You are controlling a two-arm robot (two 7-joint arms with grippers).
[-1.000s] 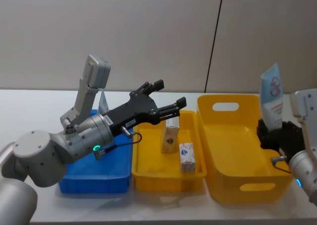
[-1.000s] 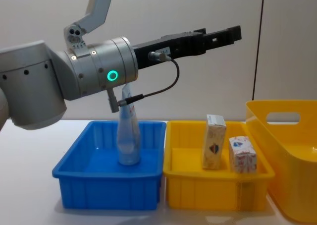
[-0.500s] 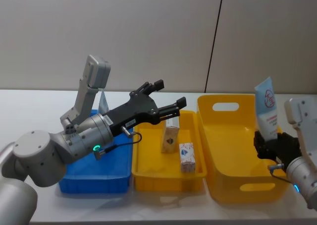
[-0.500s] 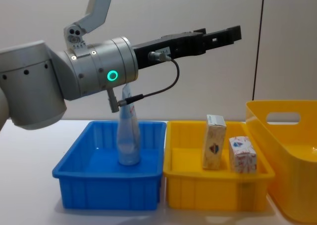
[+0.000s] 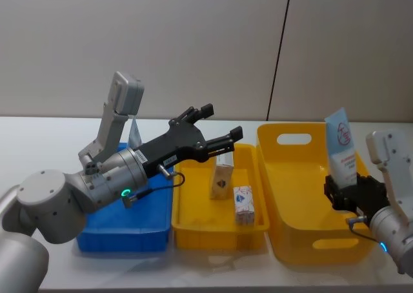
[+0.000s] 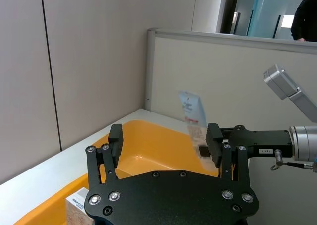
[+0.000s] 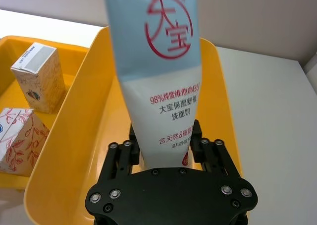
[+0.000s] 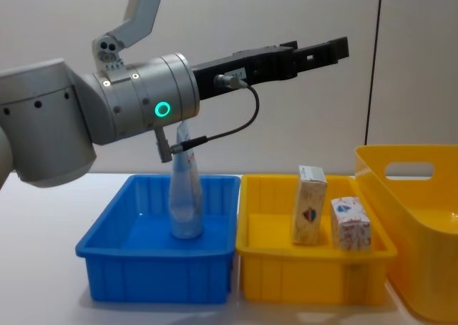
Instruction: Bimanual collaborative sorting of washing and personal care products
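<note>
Pouch (image 5: 341, 144), soft, tapered, pinched in right tool (image 5: 346, 188), over yellow bin (image 5: 310, 248)

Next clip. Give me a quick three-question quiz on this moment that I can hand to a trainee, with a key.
1. How many boxes stand in the small yellow bin beside the blue bin?
2. The right gripper holds the pale blue-white pouch above: A) blue bin, B) small yellow bin, C) large yellow bin?
3. True or false: the left gripper is shut on a carton.
Key: 1) two, the cream carton and the patterned box; 2) C; 3) false, it is open and empty.
</note>
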